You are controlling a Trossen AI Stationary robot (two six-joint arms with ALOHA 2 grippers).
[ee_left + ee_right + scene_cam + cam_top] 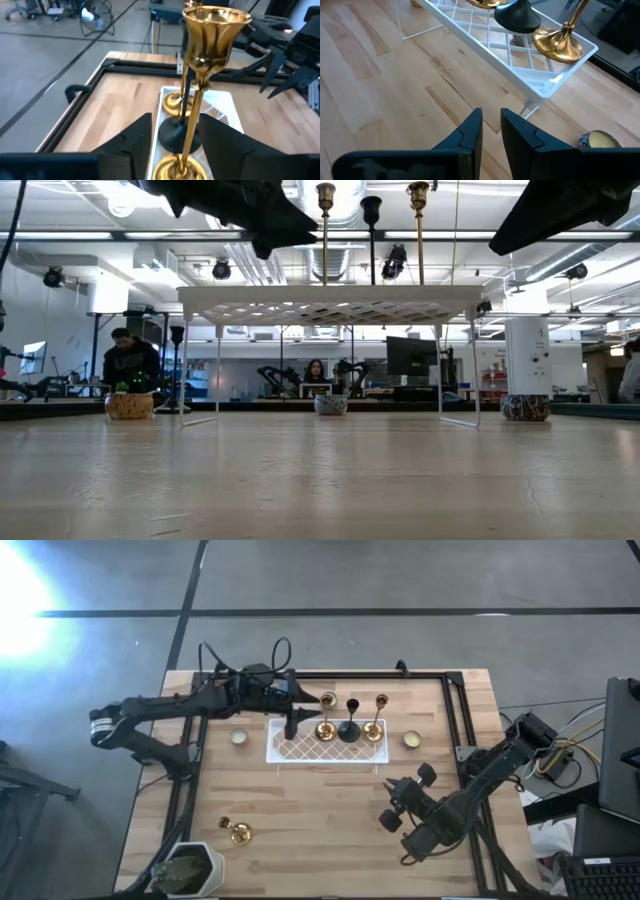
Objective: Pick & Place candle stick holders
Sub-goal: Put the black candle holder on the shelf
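gold holders (326, 728) | black holder (349, 730) | white lattice tray (300, 748)

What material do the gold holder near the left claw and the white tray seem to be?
Shiny gold candle stick holder: likely polished brass or plated metal, with mirror-like reflections on its cup. White rectangular lattice tray: probably painted wire or plastic, with thin matte bars.

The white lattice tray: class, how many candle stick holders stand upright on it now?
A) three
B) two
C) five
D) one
A: the high view shows a gold holder, a black holder and another gold holder standing in a row on the white tray.
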